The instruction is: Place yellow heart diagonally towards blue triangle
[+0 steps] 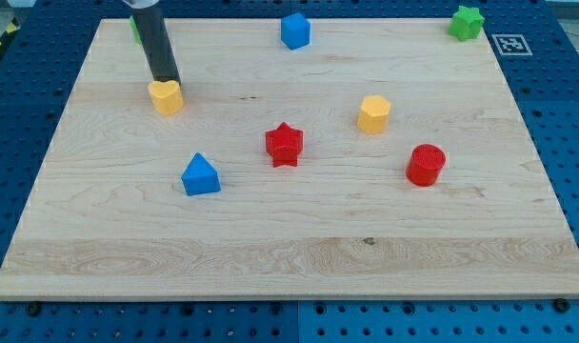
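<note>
Nearest the view's bottom, a broad strip of the wooden table [270, 257] is lying bare. Above it, the blue triangle [201, 175] is sitting left of centre, with a red star [284, 144] to its right and a red cylinder [426, 164] further right. A yellow block [373, 113], shape not clearly readable, is standing above and between the two red pieces. The yellow heart [165, 97] is resting up and slightly left of the blue triangle, well apart from it. My tip [166, 81] is pressing at the heart's upper edge, touching or just beside it; contact cannot be confirmed. The end effector is a plain rod, having no jaws and holding nothing. At the far edge a blue block [295, 30] and a green block [467, 22] are sitting, and a sliver of green [134, 29] is showing behind the rod. In my judgement, the push is best driven down and slightly rightward, keeping the tip centred behind the heart so it is not slipping sideways, and stopping short of the triangle. No containers are appearing in view.
</note>
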### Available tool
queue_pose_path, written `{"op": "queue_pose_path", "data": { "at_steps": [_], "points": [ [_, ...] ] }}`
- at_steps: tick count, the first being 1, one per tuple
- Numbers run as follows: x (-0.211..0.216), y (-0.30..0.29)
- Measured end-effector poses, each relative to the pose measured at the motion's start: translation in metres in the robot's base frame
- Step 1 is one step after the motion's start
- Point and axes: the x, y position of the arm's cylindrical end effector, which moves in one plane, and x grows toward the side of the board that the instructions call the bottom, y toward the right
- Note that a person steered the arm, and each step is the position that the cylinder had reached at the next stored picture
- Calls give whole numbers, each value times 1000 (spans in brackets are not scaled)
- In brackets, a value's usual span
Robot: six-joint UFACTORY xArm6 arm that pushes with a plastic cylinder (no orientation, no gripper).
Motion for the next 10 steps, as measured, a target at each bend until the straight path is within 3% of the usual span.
{"op": "queue_pose_path", "data": {
  "at_steps": [3, 4, 5, 10],
  "points": [
    [-29, 23],
    [-16, 62],
    [1, 65],
    [12, 17]
  ]
}}
